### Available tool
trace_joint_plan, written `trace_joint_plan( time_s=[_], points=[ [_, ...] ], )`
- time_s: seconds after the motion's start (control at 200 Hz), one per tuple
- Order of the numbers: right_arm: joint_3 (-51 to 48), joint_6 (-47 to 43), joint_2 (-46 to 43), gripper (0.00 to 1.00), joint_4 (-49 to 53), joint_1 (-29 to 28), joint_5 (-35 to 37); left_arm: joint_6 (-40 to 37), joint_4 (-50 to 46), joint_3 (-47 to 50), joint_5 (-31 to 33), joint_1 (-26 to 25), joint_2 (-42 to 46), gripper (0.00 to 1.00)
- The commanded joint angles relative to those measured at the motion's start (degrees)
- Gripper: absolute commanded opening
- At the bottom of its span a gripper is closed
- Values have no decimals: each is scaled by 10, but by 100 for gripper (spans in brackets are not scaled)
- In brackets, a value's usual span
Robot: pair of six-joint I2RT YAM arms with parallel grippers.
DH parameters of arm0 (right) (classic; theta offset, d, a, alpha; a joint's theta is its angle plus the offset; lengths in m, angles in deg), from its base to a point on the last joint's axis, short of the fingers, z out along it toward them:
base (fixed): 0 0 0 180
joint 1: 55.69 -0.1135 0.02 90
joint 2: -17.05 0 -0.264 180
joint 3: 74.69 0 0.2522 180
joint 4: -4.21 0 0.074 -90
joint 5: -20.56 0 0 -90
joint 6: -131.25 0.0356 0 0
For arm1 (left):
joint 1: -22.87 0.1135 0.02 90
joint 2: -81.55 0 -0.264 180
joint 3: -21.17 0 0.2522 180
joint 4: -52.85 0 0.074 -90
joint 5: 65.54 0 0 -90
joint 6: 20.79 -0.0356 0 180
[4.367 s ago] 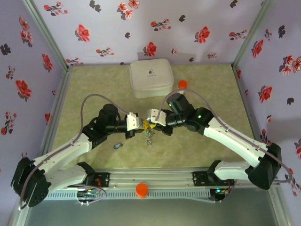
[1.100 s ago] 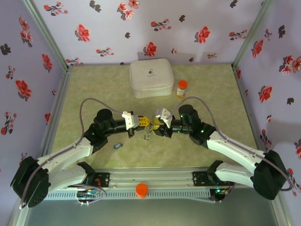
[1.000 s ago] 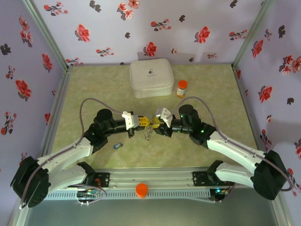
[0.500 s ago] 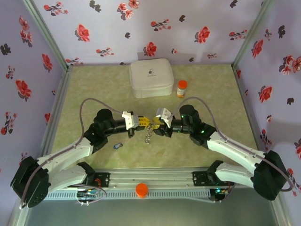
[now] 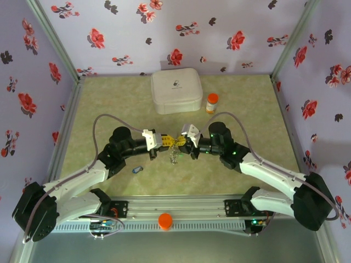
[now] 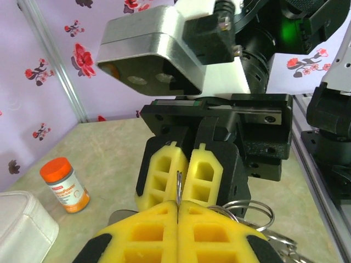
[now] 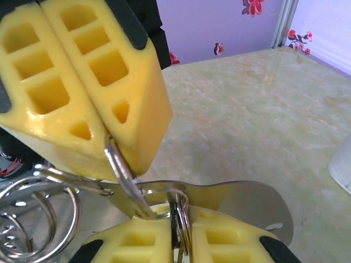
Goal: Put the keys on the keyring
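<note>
High rear overview; two close, opposed wrist views (keyring (image 7: 125, 186) in both)

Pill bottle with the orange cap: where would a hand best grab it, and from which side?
Probably around the body of the pill bottle, just under its cap, coming in level from the near right. It stands upright with round sides free there; the white case sits close on its left and would likely crowd a finger.

Seen from above, the keyring (image 5: 174, 156) is too small to make out in detail, the key (image 5: 137, 170) lying left of it is a speck, and the case (image 6: 22, 224), well beyond it, is cut by the wrist picture's edge
</note>
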State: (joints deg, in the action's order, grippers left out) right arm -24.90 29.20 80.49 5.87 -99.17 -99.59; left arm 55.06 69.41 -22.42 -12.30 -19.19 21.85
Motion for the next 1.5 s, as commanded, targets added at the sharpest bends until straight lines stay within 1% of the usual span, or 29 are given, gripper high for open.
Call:
trace_joint_plan(
  time_s=[0.0,0.06,0.11,0.21,0.43,0.655,0.675,0.785,0.815,0.86,0.935,1.005,1.09,1.3,1.425,1.495],
  points=[
    [19,-19,-25,8,44,1,22,-29,16,2,26,-3,17,0],
    [27,-28,-35,5,64,1,30,-43,4,0,34,-3,22,0],
    [32,-35,-42,0,76,1,38,-55,-12,-4,37,-3,25,0],
    [51,-39,-54,0,101,1,45,-69,-40,-10,40,-3,25,0],
    [80,-51,-71,0,148,1,59,-69,-43,-6,47,-3,21,0],
    [97,-59,-74,0,171,-1,71,-69,-43,-7,56,-3,15,0],
    [99,-59,-74,0,173,-1,74,-68,-41,-8,58,-3,14,7],
    [109,-62,-73,0,178,-3,89,-57,-5,7,83,-4,16,49],
    [111,-62,-73,0,180,-3,95,-53,13,14,94,-3,17,57],
    [116,-64,-71,0,184,-3,104,-45,45,27,114,-3,19,64],
    [128,-67,-62,0,193,-4,121,-34,105,50,163,-3,25,74],
    [143,-68,-49,0,203,-6,132,-31,150,71,219,-2,32,78],
    [160,-69,-32,0,204,-14,134,-34,177,84,305,-2,46,80],
    [213,-77,36,0,169,-58,136,-18,188,94,544,3,120,83],
    [250,-57,99,0,107,-84,138,-19,179,92,733,12,162,85],
    [267,-25,135,0,62,-89,135,-24,152,88,784,21,193,85]
  ],
)
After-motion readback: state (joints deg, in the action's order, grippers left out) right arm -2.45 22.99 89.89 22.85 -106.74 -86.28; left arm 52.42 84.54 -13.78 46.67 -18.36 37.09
